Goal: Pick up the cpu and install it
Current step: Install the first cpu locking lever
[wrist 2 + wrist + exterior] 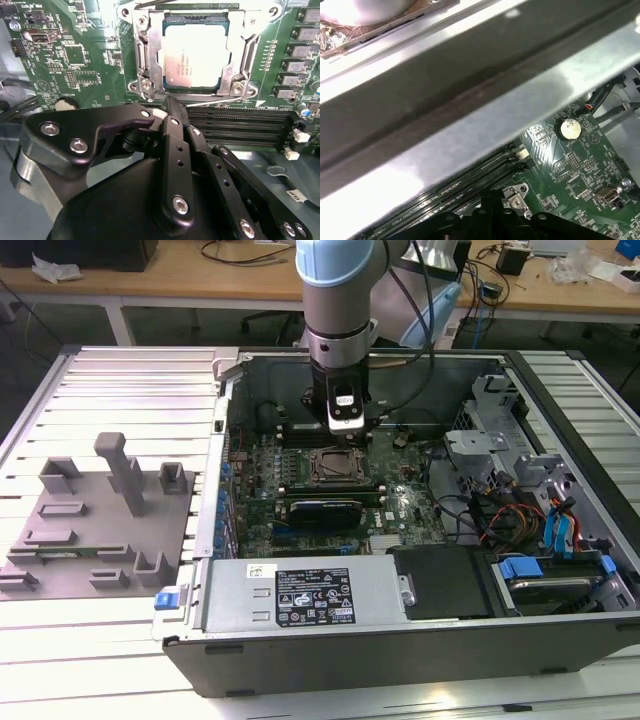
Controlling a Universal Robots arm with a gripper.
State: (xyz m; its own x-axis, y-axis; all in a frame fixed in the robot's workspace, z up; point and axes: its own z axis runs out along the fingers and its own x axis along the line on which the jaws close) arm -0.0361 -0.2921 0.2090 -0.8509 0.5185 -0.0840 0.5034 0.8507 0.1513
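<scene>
Silver-white and shiny, lying flat and square as the cpu (197, 57) inside the socket's bright metal frame (145, 55), just ahead of the claw (172, 106) and apart from it. Hanging over the green motherboard (75, 55) as matte black linkage studded with round screws, carrying nothing visible; fully closed. Running beside the claw as long dark memory slots (240, 127). Reaching down from a pale blue and grey arm (338, 280) into the open steel computer case (400, 650), claw (345, 428) just above the board. Resting well apart from the claw as grey plastic blocks (110, 510) on the ribbed pale metal surface (120, 640). Standing behind the claw as a wooden surface (180, 280) strewn with cables.
</scene>
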